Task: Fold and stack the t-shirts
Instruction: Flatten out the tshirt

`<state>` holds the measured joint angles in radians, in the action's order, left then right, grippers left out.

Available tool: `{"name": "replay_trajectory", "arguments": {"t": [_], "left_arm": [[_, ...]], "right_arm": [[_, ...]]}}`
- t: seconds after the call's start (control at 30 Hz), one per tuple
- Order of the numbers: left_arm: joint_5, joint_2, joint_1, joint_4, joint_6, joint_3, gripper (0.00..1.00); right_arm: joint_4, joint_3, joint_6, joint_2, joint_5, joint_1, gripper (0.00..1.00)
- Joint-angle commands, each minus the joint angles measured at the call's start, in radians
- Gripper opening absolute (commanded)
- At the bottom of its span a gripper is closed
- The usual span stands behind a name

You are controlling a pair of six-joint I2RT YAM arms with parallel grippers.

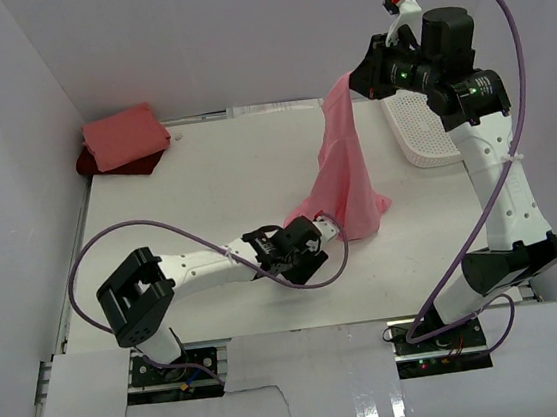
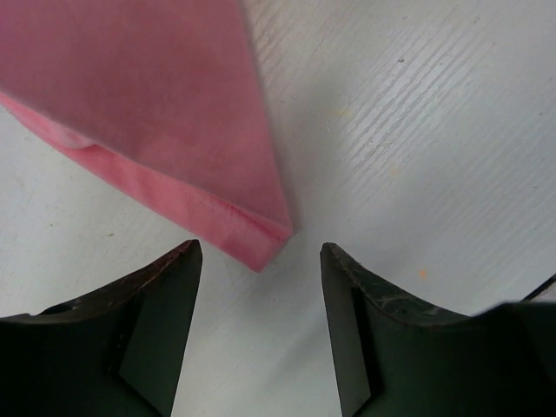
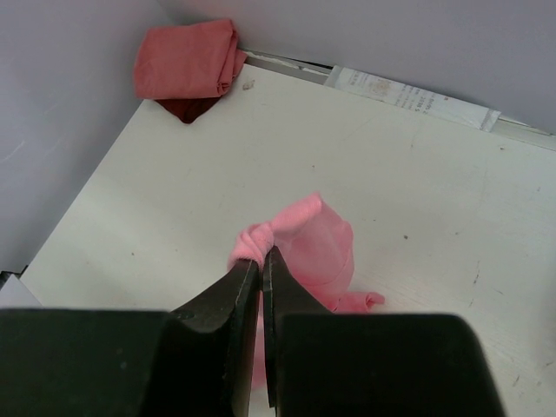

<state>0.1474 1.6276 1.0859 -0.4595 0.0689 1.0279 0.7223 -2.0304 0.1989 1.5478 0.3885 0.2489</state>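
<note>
The rose pink t-shirt hangs from my right gripper, which is shut on a bunched edge of it high above the table; its lower end rests on the table. My left gripper is open and low over the table, just short of the shirt's lower corner, with nothing between its fingers. The salmon pink t-shirt lies folded on top of the dark red t-shirt at the far left corner; both also show in the right wrist view.
A white mesh basket stands at the far right, behind my right arm. A paper strip lies along the back wall. White walls close in the table on the left and back.
</note>
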Motion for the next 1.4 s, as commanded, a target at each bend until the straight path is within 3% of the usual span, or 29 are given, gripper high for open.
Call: {"name": "replay_trajectory", "arguments": {"t": [0.0, 0.27, 0.47, 0.67, 0.7, 0.73, 0.87, 0.97, 1.07, 1.1, 1.17, 1.37], "left_arm": [[-0.034, 0.034, 0.002, 0.015, -0.02, 0.029, 0.67], [-0.028, 0.127, 0.0, 0.002, -0.011, 0.046, 0.63], [-0.035, 0.167, -0.015, -0.004, -0.007, 0.058, 0.48], [-0.077, 0.176, -0.04, -0.013, -0.004, 0.064, 0.26], [-0.078, 0.176, -0.04, -0.018, -0.004, 0.066, 0.2], [-0.062, 0.17, -0.04, -0.03, 0.0, 0.075, 0.0], [0.015, 0.097, -0.044, -0.07, 0.031, 0.107, 0.0], [-0.027, 0.005, -0.116, -0.138, 0.065, 0.158, 0.0], [-0.145, -0.164, -0.295, -0.207, 0.095, 0.228, 0.0], [-0.188, -0.211, -0.404, -0.237, 0.103, 0.289, 0.0], [-0.18, -0.224, -0.528, -0.341, 0.124, 0.363, 0.0], [-0.086, -0.172, -0.728, -0.462, 0.166, 0.618, 0.0]], "right_arm": [[-0.066, 0.015, -0.001, -0.023, 0.018, -0.003, 0.08], [-0.075, 0.038, -0.004, -0.035, 0.02, -0.003, 0.08], [-0.078, 0.048, -0.004, -0.043, 0.023, -0.003, 0.08], [-0.08, 0.062, -0.007, -0.051, 0.02, -0.003, 0.08], [-0.081, 0.062, -0.006, -0.051, 0.018, -0.003, 0.08], [-0.08, 0.064, -0.006, -0.049, 0.018, -0.003, 0.08], [-0.073, 0.075, 0.005, -0.031, 0.015, -0.003, 0.08], [-0.044, 0.09, 0.013, 0.003, -0.063, -0.003, 0.08], [-0.012, 0.121, 0.037, 0.037, -0.213, -0.014, 0.08], [-0.003, 0.13, 0.046, 0.053, -0.293, -0.023, 0.08], [-0.001, 0.122, 0.083, 0.084, -0.353, -0.033, 0.08], [0.006, -0.037, 0.08, 0.17, -0.45, -0.037, 0.08]]}}
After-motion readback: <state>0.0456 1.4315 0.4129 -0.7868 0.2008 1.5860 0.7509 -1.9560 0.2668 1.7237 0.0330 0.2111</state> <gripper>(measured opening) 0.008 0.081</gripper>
